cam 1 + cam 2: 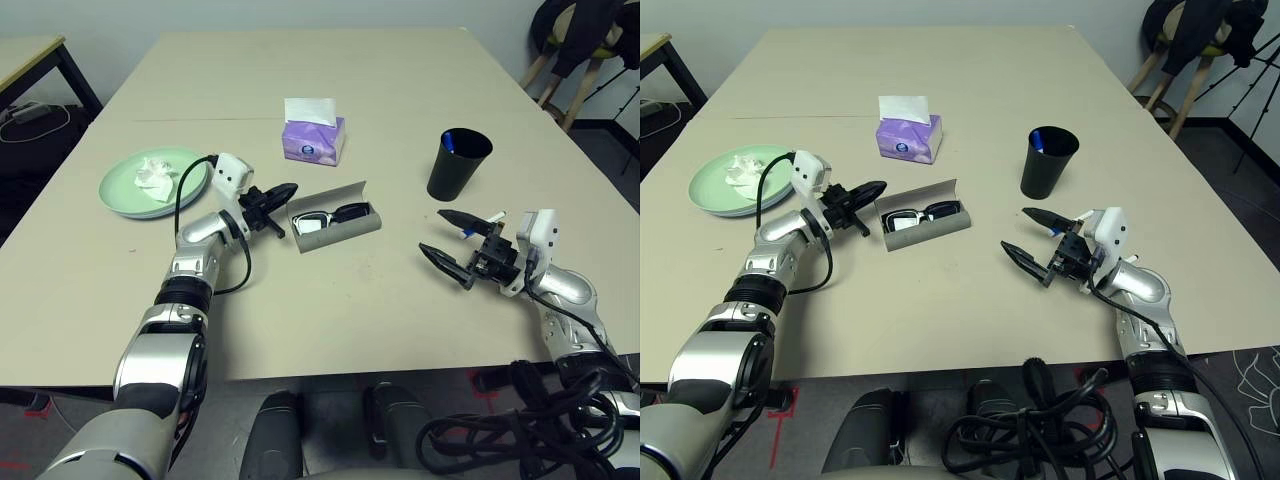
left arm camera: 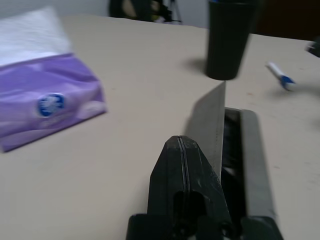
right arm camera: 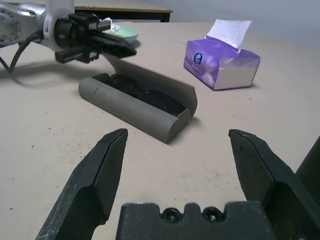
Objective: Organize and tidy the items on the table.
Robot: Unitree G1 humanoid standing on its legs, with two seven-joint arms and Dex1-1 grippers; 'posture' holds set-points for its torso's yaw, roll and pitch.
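closed tool [image 1: 291, 190] beside glasses case [image 1: 335, 232]

Both arms, left [image 1: 160, 350] and right [image 1: 1140, 310], have polished silver casings with black bands between the sections. White rounded housings sit at the wrists, with thin black cables looping off them. Each hand, left [image 1: 270, 204] and right [image 1: 470, 250], is matte black, with two tapering fingers; the right hand's base carries small round screws [image 3: 171, 215].
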